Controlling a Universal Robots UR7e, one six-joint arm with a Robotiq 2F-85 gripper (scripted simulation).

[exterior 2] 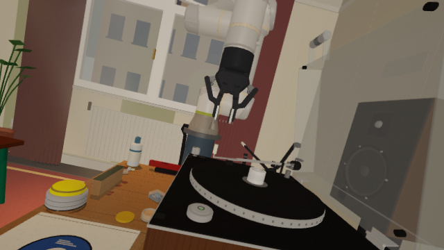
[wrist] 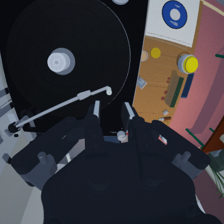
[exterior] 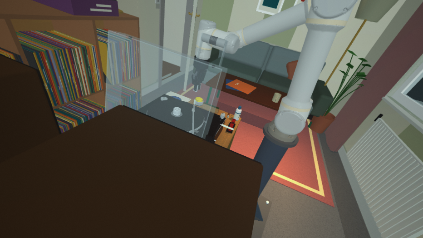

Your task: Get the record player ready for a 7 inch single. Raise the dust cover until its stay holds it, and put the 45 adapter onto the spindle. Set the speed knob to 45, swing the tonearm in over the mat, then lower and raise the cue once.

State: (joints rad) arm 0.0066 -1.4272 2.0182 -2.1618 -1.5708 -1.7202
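Observation:
The turntable [exterior: 180, 114] is partly hidden behind a dark cabinet in the side camera, seen through the raised clear dust cover [exterior: 159, 80]. The white 45 adapter [exterior 2: 256, 175] [wrist: 57, 61] sits on the spindle at the middle of the black mat [exterior 2: 263, 194]. The tonearm [wrist: 65, 102] [exterior 2: 263, 161] lies over the mat's edge, headshell end [wrist: 108, 90] inward. The round speed knob [exterior 2: 199, 212] is at the deck's front corner. My gripper [exterior 2: 223, 116] [wrist: 112, 110] hangs above the deck's window-side edge, partly open and empty.
A wooden box [exterior 2: 106, 180] lies on the side table, with a stack of discs topped in yellow [exterior 2: 67, 195], a white bottle [exterior 2: 134, 152], a yellow disc [exterior 2: 125, 217] and a sleeved single [wrist: 174, 15]. A speaker [exterior 2: 378, 163] stands behind the dust cover.

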